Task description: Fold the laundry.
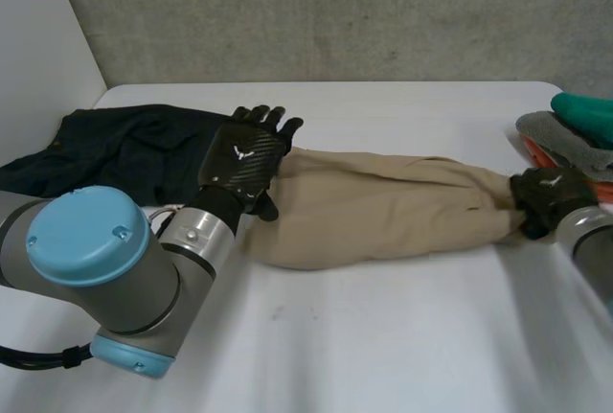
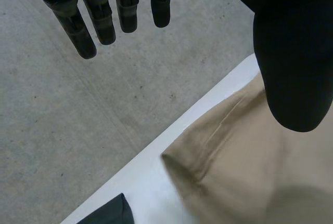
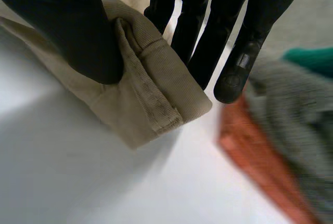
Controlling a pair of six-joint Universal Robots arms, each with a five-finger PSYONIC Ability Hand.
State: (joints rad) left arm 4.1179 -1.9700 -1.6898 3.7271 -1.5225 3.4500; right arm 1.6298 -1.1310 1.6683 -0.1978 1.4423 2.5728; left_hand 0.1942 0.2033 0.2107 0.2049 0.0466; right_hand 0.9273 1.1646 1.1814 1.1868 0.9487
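**Item under work.** The tan trousers [image 1: 383, 207] lie flat across the middle of the white table [image 1: 383, 346], stretched lengthwise between the two hands. They appear to be laid leg on leg as a single long band.

**Left hand.** The left hand [image 1: 244, 159] sits over the broad waist end. In its wrist view the fingers [image 2: 101, 21] are straight and slightly spread, lifted towards the grey wall [image 1: 335, 11], and the thumb [image 2: 294, 68] stands apart above the tan cloth. Nothing is grasped. Judged purpose: to keep clear of that end while the other end is drawn. The palm is not pressing on the cloth.

**Right hand.** The right hand [image 1: 551, 200] is at the leg end. Its wrist view shows the hemmed cuff [image 3: 156, 96] pinched between the thumb [image 3: 73, 31] on one face and the straight fingers [image 3: 218, 31] on the other. The grip sits right at the hem, which suits carrying that end over towards the waist.

**Surroundings.** A dark garment [image 1: 124, 145] lies rumpled just beside the left hand and is not yet folded. Near the right hand is a pile of a teal cloth [image 1: 586, 116], a grey cloth [image 1: 560, 140] and an orange cloth [image 1: 533, 154].

**Assessment.** The trousers are laid out and the crosswise fold is not yet made. Risk: the cuff grip is close to the pile and could disturb it
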